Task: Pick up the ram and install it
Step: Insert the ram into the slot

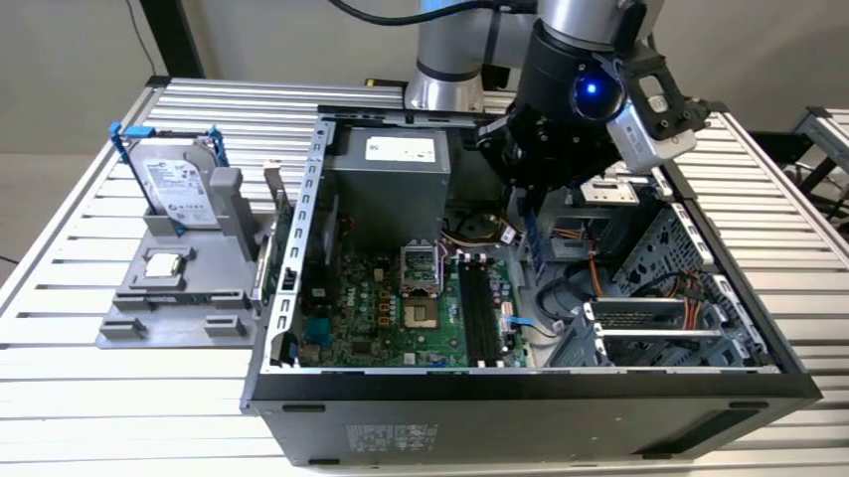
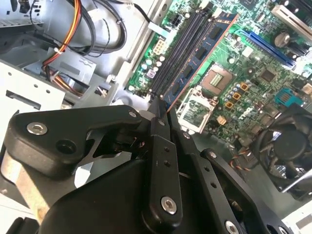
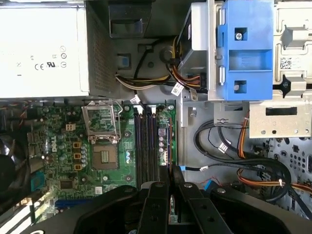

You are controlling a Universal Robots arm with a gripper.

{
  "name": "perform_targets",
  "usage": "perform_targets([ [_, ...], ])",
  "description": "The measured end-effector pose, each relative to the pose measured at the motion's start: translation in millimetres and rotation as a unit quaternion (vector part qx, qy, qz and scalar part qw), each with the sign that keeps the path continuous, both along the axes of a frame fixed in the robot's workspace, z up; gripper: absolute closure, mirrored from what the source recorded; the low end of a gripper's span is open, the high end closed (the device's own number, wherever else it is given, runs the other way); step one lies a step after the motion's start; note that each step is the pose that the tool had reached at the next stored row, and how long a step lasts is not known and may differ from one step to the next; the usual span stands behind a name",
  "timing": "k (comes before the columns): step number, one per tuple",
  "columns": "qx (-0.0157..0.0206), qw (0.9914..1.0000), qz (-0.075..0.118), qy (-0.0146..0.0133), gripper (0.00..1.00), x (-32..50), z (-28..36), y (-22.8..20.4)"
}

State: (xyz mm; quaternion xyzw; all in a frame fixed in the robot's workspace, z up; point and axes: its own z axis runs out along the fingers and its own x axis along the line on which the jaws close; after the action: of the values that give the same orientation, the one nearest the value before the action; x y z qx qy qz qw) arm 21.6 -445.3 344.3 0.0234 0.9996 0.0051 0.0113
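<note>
In the second wrist view the pincer (image 2: 161, 105) is drawn narrow, its fingertips clamped on one end of the ram (image 2: 200, 51). The stick reaches away from the pincer and runs parallel to the black memory slots (image 2: 178, 48). It lies between them and the empty processor socket (image 2: 218, 80) as this camera sees it. Its copper-coloured contact edge faces the motherboard. Whether that edge touches a slot cannot be told. By the look of it, the stick is not yet seated.

In the first wrist view the two fingers meet with a sliver of green board between them. The ram appears nearly edge-on as a narrow green strip just beside the slots, toward the motherboard's edge that borders the drive bays. The white latches (image 3: 139, 110) at the far end of the slots look tipped outward. Loose cables (image 3: 224, 146) lie beyond that edge, apart from the stick.

In the exterior view the arm (image 1: 584, 30) reaches down into the open computer case (image 1: 285, 298), which stands on the slatted tabletop (image 1: 133, 397). A hard drive (image 1: 179, 189) in a blue frame and a small processor chip (image 1: 163, 264) rest on a grey fixture toward the tabletop's edge on the exterior view's left, well apart from the pincer.

The step in hand looks like lining the stick up over a slot. Doing it well likely means keeping the stick level and parallel to the slot and matching its notch to the slot's key. The push should be straight and even, since the grip is at one end and the far end could lift or skew.
</note>
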Motion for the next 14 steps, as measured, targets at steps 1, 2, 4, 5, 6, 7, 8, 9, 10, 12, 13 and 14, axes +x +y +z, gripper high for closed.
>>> perform_targets([
  [1, -0.0001, 1.00000, 0.000, 0.0000, 1.00, 0.0, -1.8, 0.0],
  [2, 0.0000, 1.00000, -0.001, 0.0000, 1.00, 0.0, -3.7, 0.1],
  [4, -0.0001, 1.00000, -0.002, 0.0000, 1.00, 0.0, -7.2, 0.5],
  [5, -0.0002, 1.00000, -0.002, 0.0000, 1.00, 0.0, -9.1, 0.5],
  [6, -0.0004, 1.00000, -0.003, 0.0000, 1.00, 0.0, -10.9, 0.5],
  [7, -0.0012, 0.99999, -0.004, -0.0001, 1.00, 0.0, -12.6, 0.5],
  [8, -0.0020, 0.99999, -0.005, -0.0003, 1.00, 0.0, -14.0, 0.5],
  [9, -0.0027, 0.99998, -0.006, -0.0005, 1.00, 0.0, -15.6, 0.5],
  [10, -0.0030, 0.99997, -0.007, -0.0005, 1.00, 0.0, -17.5, 0.6],
  [12, -0.0032, 0.99996, -0.008, -0.0005, 1.00, -0.1, -21.0, 0.5],
  [13, -0.0031, 0.99996, -0.008, -0.0004, 1.00, -0.1, -22.9, 0.5],
  [14, -0.0031, 0.99996, -0.008, -0.0003, 1.00, -0.2, -24.7, 0.5],
])
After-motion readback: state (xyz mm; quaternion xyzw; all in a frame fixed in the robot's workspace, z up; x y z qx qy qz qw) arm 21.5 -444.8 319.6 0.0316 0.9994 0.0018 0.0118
